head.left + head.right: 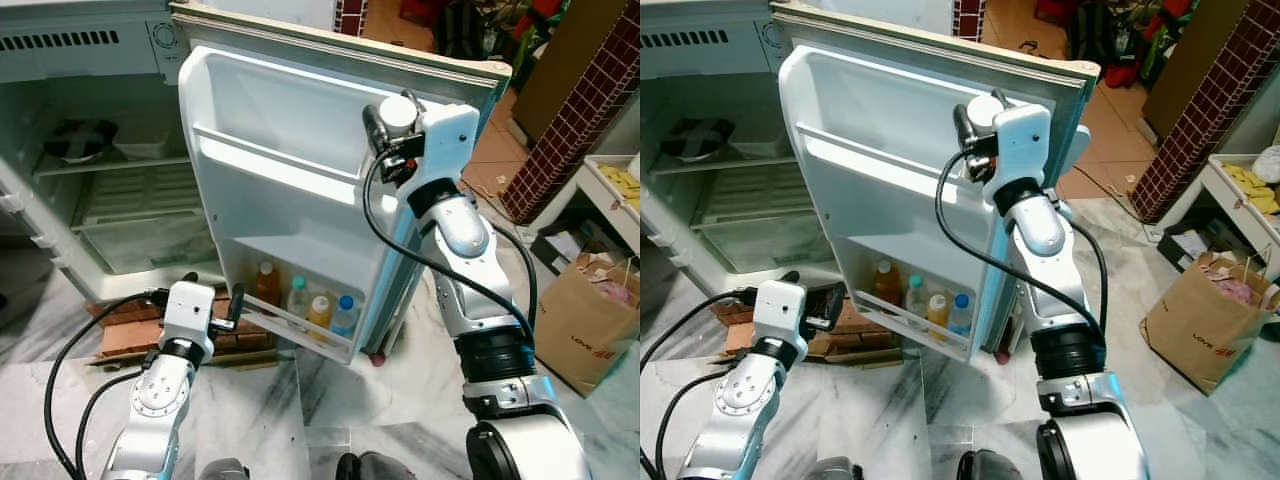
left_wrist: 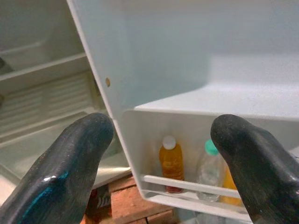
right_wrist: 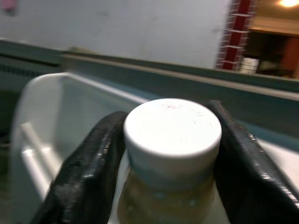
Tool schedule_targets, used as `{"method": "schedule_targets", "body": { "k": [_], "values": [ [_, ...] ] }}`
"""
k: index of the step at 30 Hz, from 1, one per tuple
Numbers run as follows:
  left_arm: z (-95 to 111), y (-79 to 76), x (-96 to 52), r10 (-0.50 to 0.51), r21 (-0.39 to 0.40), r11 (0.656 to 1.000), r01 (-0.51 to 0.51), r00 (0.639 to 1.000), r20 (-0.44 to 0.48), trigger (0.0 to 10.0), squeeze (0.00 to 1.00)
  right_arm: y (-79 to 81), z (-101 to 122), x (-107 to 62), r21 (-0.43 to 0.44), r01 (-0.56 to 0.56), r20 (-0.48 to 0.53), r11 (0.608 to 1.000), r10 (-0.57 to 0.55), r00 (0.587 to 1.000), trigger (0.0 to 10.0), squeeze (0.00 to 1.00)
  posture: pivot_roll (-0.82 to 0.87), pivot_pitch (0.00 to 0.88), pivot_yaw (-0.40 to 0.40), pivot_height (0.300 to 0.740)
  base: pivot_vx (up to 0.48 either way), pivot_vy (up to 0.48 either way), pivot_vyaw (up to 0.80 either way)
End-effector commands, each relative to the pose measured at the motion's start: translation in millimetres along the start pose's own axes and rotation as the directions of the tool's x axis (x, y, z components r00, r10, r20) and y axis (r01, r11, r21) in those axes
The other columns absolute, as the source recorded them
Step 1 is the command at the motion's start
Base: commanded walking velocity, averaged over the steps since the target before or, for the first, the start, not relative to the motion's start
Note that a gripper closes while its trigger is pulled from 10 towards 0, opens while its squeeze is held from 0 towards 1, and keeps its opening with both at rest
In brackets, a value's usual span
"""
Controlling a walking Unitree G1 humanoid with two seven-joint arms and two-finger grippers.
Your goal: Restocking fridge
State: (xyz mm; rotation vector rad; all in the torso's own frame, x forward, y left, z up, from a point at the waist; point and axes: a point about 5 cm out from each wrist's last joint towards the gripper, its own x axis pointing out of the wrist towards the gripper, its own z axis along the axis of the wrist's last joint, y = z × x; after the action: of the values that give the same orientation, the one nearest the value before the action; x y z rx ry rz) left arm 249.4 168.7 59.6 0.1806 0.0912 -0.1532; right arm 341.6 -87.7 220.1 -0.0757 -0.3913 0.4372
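The fridge door point(image 1: 290, 130) stands wide open before me. Its bottom door shelf point(image 1: 300, 325) holds several bottles, among them an orange one point(image 1: 267, 282) and a blue-capped one point(image 1: 344, 315). My right gripper point(image 1: 395, 128) is raised in front of the door's upper right part, shut on a white-capped bottle point(image 3: 172, 135) of pale brownish liquid. Both black fingers point(image 3: 88, 163) press against its neck. Low at the door's left edge, my left gripper point(image 1: 213, 290) is open and holds nothing. Along its fingers point(image 2: 70, 163) I see the orange bottle point(image 2: 171, 163) in the bottom shelf.
The fridge body point(image 1: 90, 200) is open on the left, with a dark bowl point(image 1: 80, 138) on its upper shelf and bricks point(image 1: 140, 335) beneath it. A brown paper bag point(image 1: 590, 320), a brick pillar point(image 1: 570, 120) and a white rack point(image 1: 610, 190) stand to the right on the marble floor.
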Motion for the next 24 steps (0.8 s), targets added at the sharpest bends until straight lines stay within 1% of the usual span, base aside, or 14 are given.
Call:
{"method": "schedule_targets", "body": {
  "k": [1,5,12,13,16,24],
  "values": [
    [0.9,-1.7,1.1,-0.003,0.010,1.000,0.003,1.000,-0.005,10.0,0.00,10.4,-12.8,-2.7,0.020,-0.055,-0.054,0.998,0.056,0.997,10.0,1.00,0.12,0.045,-0.047,0.740,0.000,0.000,0.00],
    [0.5,-1.9,1.3,-0.003,0.009,1.000,0.003,1.000,-0.006,10.0,0.00,12.1,-13.0,-3.1,0.023,-0.071,-0.050,0.997,0.072,0.996,10.0,1.00,0.12,0.046,-0.048,0.740,0.000,0.000,0.00],
    [-0.9,-2.5,2.2,-0.003,0.011,1.000,0.003,1.000,-0.011,10.0,0.00,12.0,-11.2,-3.8,-0.005,-0.085,-0.034,0.996,0.085,0.996,10.0,1.00,0.12,0.044,-0.049,0.740,0.000,0.000,0.00],
    [-0.7,-2.6,2.6,-0.004,0.011,1.000,0.004,1.000,-0.010,10.0,0.00,10.0,-10.7,-3.5,-0.019,-0.073,-0.032,0.997,0.073,0.997,10.0,1.00,0.12,0.044,-0.050,0.740,0.000,0.000,0.00],
    [-0.6,-2.4,2.7,-0.003,0.012,1.000,0.003,1.000,-0.009,10.0,0.00,7.5,-10.9,-3.5,-0.028,-0.056,-0.032,0.998,0.055,0.998,10.0,1.00,0.12,0.045,-0.049,0.740,0.000,0.000,0.00],
    [-0.5,-2.6,2.3,-0.004,0.014,1.000,0.004,1.000,-0.010,10.0,0.00,4.4,-9.7,-4.8,-0.029,-0.029,-0.017,0.999,0.029,0.999,10.0,1.00,0.11,0.048,-0.046,0.740,0.000,0.000,0.00]
  ]
}}
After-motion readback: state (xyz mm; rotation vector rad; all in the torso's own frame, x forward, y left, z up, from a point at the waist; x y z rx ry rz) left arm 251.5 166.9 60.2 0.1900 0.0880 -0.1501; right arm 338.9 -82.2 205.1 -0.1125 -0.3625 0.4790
